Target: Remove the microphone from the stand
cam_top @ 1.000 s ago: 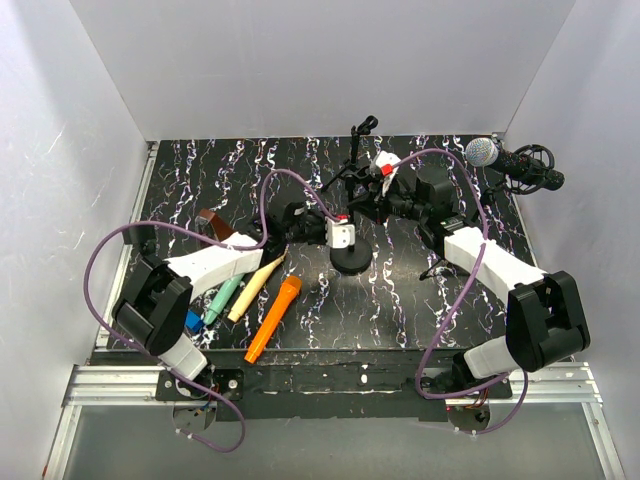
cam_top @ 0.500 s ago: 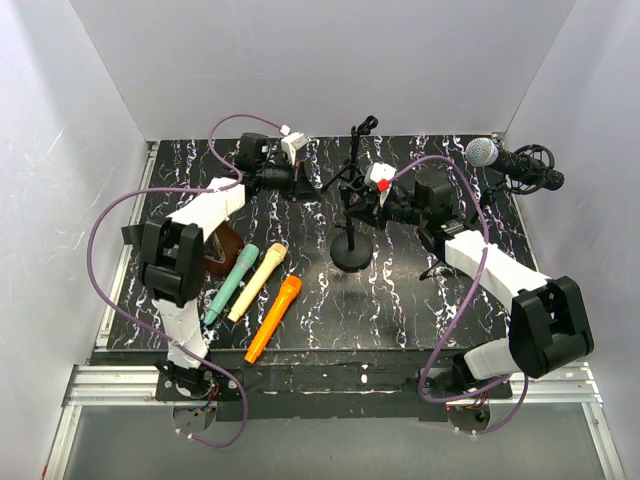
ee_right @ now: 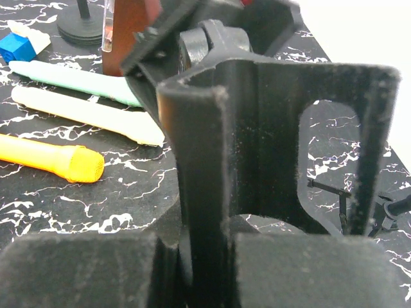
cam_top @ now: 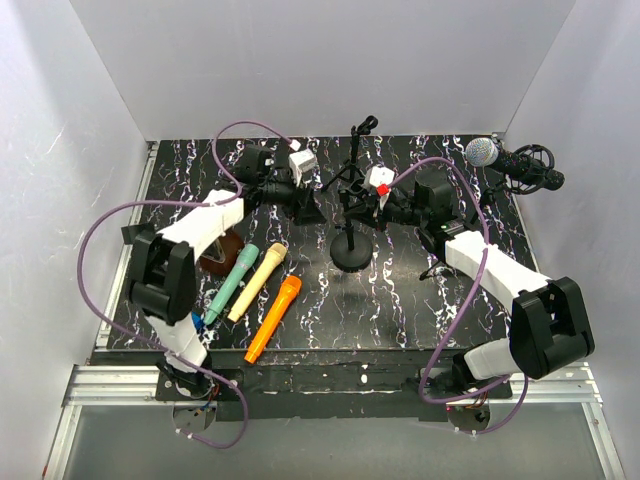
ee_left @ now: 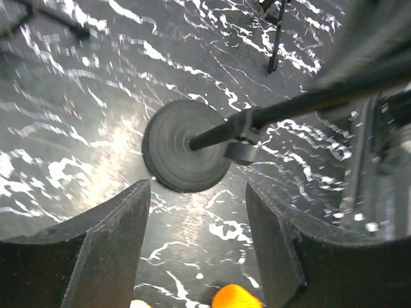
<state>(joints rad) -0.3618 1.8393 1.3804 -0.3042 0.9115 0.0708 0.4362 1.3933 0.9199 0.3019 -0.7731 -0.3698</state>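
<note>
1. Big swing from the L arm. A sec ago the L gripper [cam_top: 308,203] sat low by the round base [cam_top: 350,260] of the stand [cam_top: 350,235]. Half a sec ago it was off in the upper left of the top view, and now it's drifting back right twd centre.
2. Read: looks like a re-approach. No mic has come off anything yet.
3. L gripper [ee_left: 196,212]: fingers part open, empty, touching nothing. Its wrist view looks down on the round base [ee_left: 185,154].
4. R gripper [cam_top: 355,200] hasn't budged, clamped on the black mic clip [ee_right: 257,128] atop the stand.
5. Can't tell if that clip carries a mic. The one clearly mounted is the silver-headed mic [cam_top: 483,152], upper right in its shock mount [cam_top: 535,168], well apart from both grippers.
6. The orange mic [cam_top: 273,318], cream mic [cam_top: 256,283] and teal mic [cam_top: 232,283] lie loose at lower left.
</note>
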